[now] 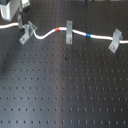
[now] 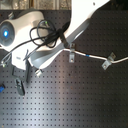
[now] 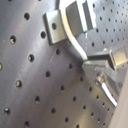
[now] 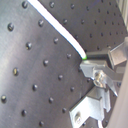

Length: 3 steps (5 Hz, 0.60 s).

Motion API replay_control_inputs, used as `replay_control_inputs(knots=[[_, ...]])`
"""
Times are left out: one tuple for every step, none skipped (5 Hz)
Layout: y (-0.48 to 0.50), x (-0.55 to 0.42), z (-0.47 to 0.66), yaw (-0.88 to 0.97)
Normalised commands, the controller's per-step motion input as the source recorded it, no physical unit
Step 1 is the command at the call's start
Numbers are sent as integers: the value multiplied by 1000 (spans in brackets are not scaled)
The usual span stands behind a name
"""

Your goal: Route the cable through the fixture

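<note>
Cable [image 1: 50,33]: thin white cord with one red band [image 1: 62,29] and one blue band [image 1: 88,35], running across the perforated black surface [image 1: 65,90]. It passes three leaning grey fixtures: [image 1: 27,32], [image 1: 69,31], [image 1: 116,40]. Claw [image 3: 107,60] sits by the first one, clamped on the cable.
</note>
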Motion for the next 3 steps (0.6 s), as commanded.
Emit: replay_control_inputs(knots=[[-313,307,-745,57],[-343,264,-748,91],[229,289,251,654]])
